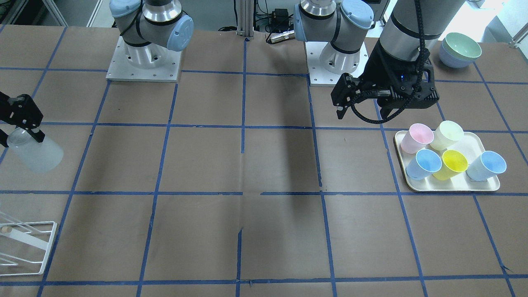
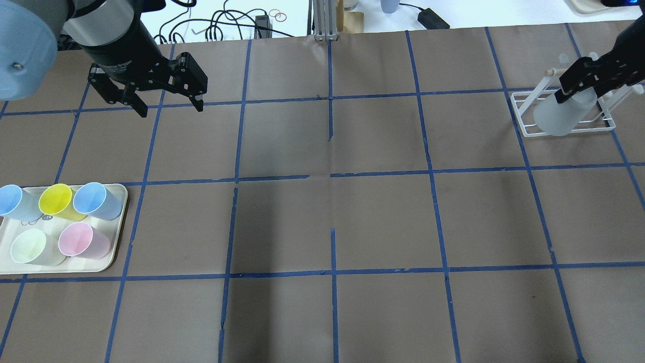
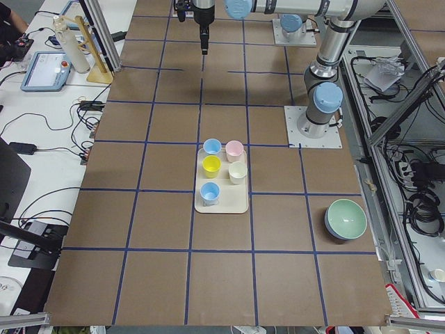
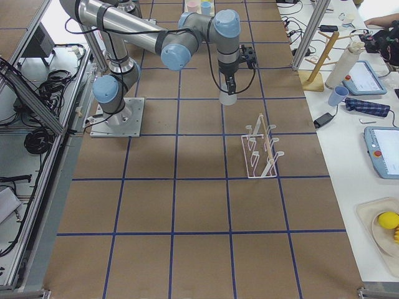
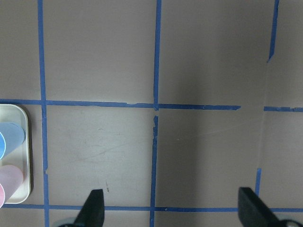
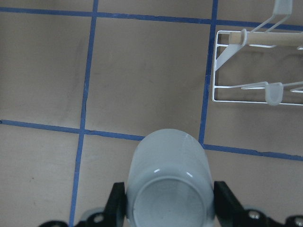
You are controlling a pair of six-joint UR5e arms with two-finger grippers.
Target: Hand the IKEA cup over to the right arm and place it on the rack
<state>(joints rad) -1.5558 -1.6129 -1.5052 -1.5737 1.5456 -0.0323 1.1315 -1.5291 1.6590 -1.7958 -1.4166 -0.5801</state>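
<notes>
- The right claw is clamped on the IKEA cup. It has one finger on each side, near the cup's small end.
- The cup is pale grey and hangs in the air below the claw. Its big open end looks to point away from the claw.
- The rack stands on the table, ahead of the claw and off to its right in the wrist view. The cup is near it but not touching it.
- I think the job now is to bring the cup to a white wire peg and slip the open end onto it.
- To do it well, the claw should line the cup's mouth up with the slanted peg and go slow. It should let go only when the cup sits on the peg.
- The white wire pegs beside that one are what the cup could bump.
- Far across the table, the left claw hangs with its fingers wide apart and nothing in them.
- Near the left claw is a cream tray with five coloured cups. Two stacked bowls sit further off. None of these is on the way to the rack.
</notes>
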